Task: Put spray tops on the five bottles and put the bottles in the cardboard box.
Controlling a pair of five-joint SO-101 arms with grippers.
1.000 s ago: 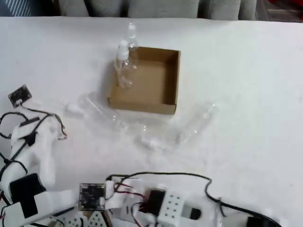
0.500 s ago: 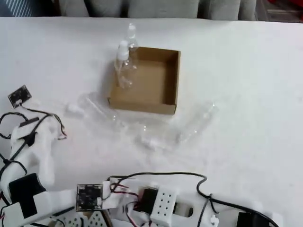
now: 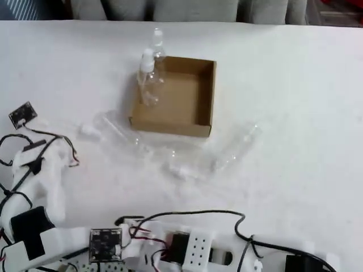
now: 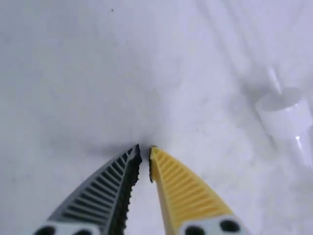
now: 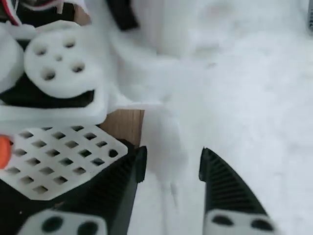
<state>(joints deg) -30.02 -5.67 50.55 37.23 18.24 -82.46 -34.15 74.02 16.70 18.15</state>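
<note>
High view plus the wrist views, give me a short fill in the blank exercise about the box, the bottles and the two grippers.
1. The cardboard box stands with its open side facing ____.
2. ____ upright bottles carry spray tops.
3. The left gripper is ____.
4. The right gripper is ____.
Missing words: up; two; shut; open.

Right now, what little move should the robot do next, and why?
Probably open the left hand, which is shut over the bare table, and ease it toward a bottle lying outside the box. That bottle needs picking up, and a shut hand cannot grasp it.
</note>
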